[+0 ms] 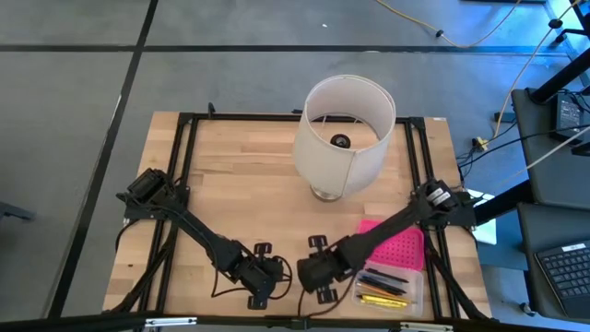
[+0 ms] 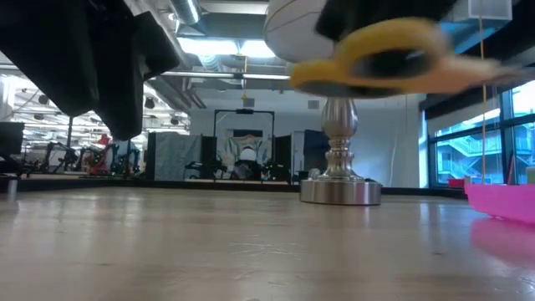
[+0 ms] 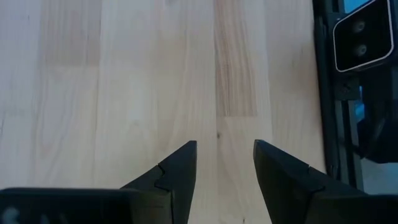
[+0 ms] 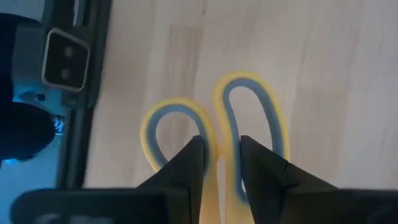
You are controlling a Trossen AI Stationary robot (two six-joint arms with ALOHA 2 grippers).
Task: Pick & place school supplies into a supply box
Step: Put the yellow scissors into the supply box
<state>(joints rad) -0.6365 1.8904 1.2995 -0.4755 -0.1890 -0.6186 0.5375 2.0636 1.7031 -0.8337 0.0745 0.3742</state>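
Note:
My right gripper is shut on small scissors with yellow handle loops lined in blue. It holds them above the table's near edge, left of the supply box. In the low view the scissors hang high above the wood. The supply box's clear base holds several pens and pencils, with its pink dotted lid lying open behind it. My left gripper stands open over bare wood near the front edge, with nothing between its fingers. My right gripper pinches the scissors between its two fingers at the place where the two handle loops meet. The fingers come from above, slanting down. The scissors are lifted clear of the table, and their blades point out past the gripper.
A big white lampshade on a metal foot stands at the table's far middle. Black frame rails run along both sides of the table. A small camera unit sits at the near edge. Bare wood lies between the lamp and the arms.

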